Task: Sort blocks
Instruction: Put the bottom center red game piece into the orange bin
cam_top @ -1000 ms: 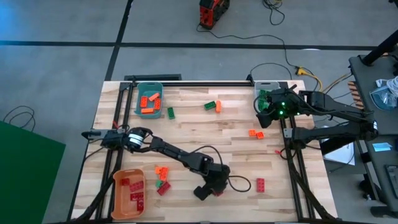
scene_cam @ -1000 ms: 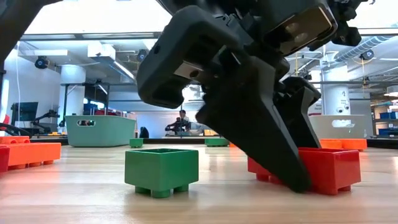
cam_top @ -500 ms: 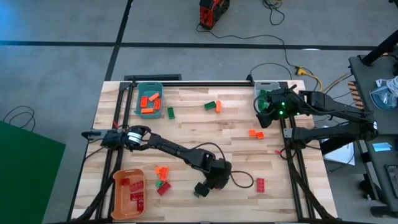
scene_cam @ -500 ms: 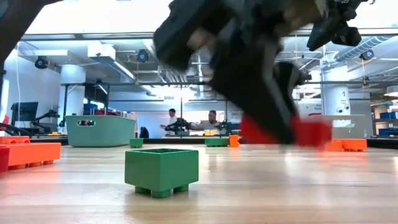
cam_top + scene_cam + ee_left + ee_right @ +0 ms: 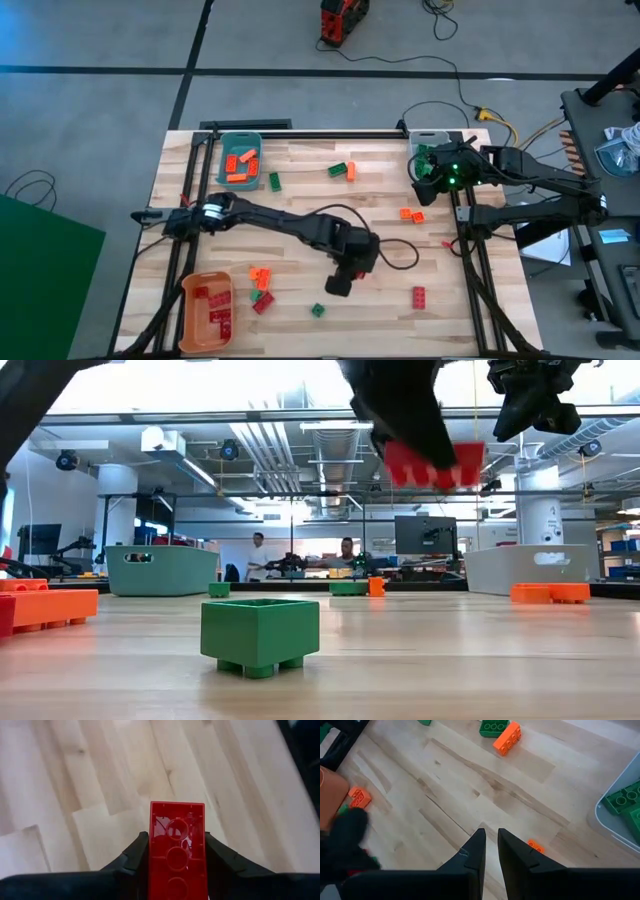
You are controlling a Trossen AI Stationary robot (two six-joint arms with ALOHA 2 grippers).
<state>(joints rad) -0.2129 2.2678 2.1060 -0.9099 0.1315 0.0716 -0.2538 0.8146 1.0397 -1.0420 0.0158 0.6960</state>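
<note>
My left gripper hangs over the middle of the table's near half, shut on a red block, which shows high above the table in the low view. A green block stands alone on the wood just nearer than the gripper. Another red block lies to the right. My right gripper waits at the far right beside the grey bin, fingers together with nothing between them. My left gripper pinches the red block's two long sides between its two fingers, which come from above and lie across it. The block's hollow underside faces the wrist camera. It hangs lifted clear of the table, about level.
A teal bin with orange blocks stands far left, and an orange bin with red blocks near left. Loose blocks lie by the orange bin, near the far edge and at mid right. A cable trails by the left gripper.
My left gripper has risen from the table with the red block, lifting it clear, and has gone a little toward the far edge. The green block has stayed where it was and now shows uncovered in the high view.
</note>
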